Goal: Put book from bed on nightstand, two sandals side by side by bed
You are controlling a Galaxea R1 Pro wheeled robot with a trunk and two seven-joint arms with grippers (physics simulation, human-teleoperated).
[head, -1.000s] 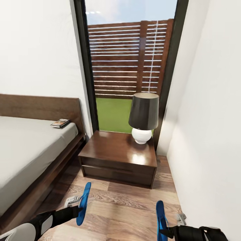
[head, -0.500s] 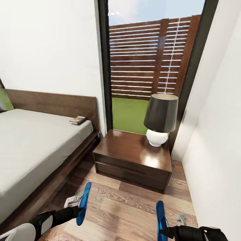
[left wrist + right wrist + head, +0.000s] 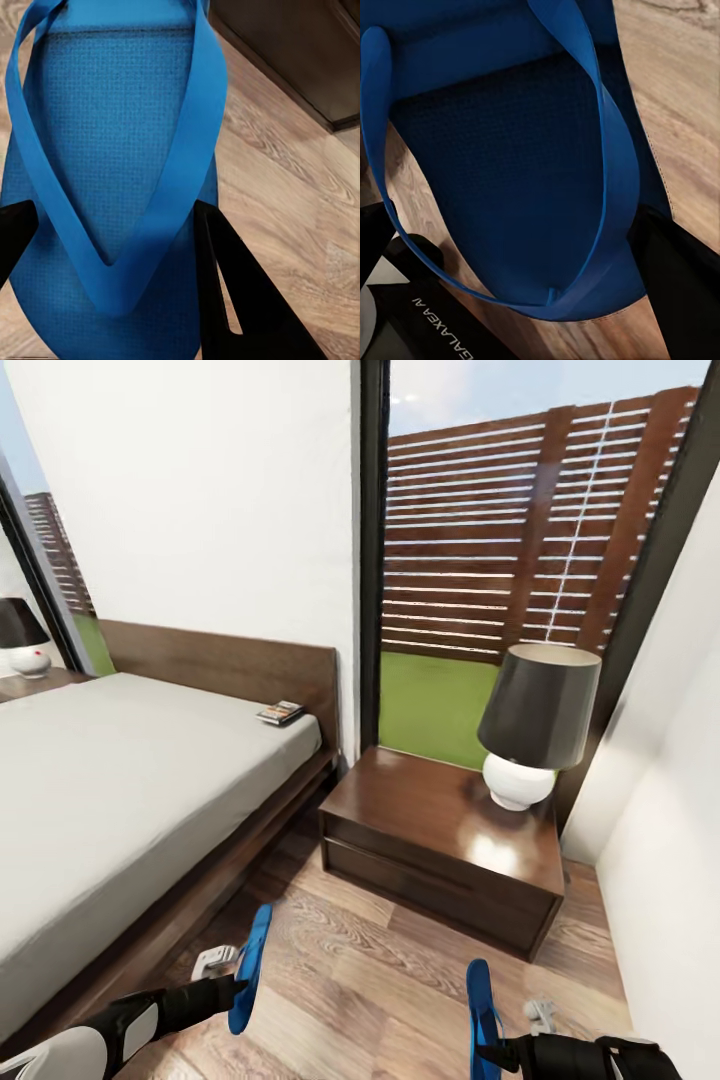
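The left gripper [image 3: 240, 987] is clamped on a bright blue sandal [image 3: 250, 966], held on edge above the wood-plank floor [image 3: 380, 990] at the near left, close to the bed's dark frame. In the left wrist view the black fingers [image 3: 232, 292] press against either side of the same sandal's [image 3: 112, 172] toe end, its strap forming a V across the sole. The right gripper [image 3: 490, 1050] grips the second blue sandal [image 3: 482, 1008] the same way, on edge at the near right, well apart from the first; the right wrist view shows that sandal [image 3: 510, 165] wedged between the dark fingers [image 3: 682, 277].

The bed [image 3: 110, 800] fills the left side, its off-white mattress bare except for the book [image 3: 281, 712], which lies flat at the far right corner of the mattress, just in front of the headboard [image 3: 230, 665]. To the right of the bed stands a dark brown nightstand [image 3: 430, 840] with a glossy top, carrying a lamp [image 3: 535, 725] with a black shade and white round base near its far right corner. A second, similar lamp [image 3: 22, 640] stands at the far left edge. Behind the nightstand a tall black-framed window [image 3: 540, 540] looks onto grass and a slatted wooden fence.
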